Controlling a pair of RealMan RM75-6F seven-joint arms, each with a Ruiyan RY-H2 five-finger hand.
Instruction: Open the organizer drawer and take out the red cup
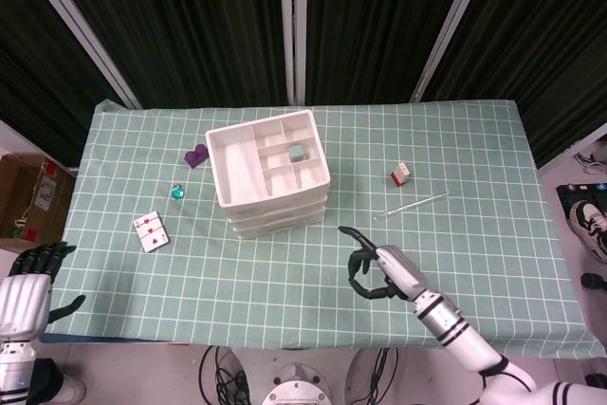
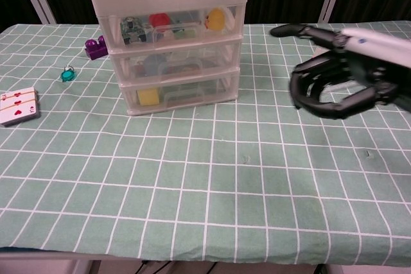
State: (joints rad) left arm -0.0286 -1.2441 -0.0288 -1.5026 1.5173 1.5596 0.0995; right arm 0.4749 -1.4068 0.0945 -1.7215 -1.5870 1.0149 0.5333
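Observation:
The white three-drawer organizer (image 1: 270,173) stands on the green checked cloth, left of centre, with all its drawers closed. Through the clear front of the top drawer (image 2: 173,24) I see the red cup (image 2: 159,20) among other small items. My right hand (image 1: 379,270) hovers over the cloth to the front right of the organizer, empty, with its index finger pointing out and the other fingers curled towards the thumb. It is not touching the drawers. My left hand (image 1: 28,286) hangs off the table's front left corner, empty, and shows only in the head view.
A purple block (image 2: 96,47), a teal trinket (image 2: 67,74) and playing cards (image 2: 18,106) lie left of the organizer. A red-and-white block (image 1: 400,174) and a clear rod (image 1: 413,205) lie to its right. A teal cube (image 1: 297,152) sits in the top tray.

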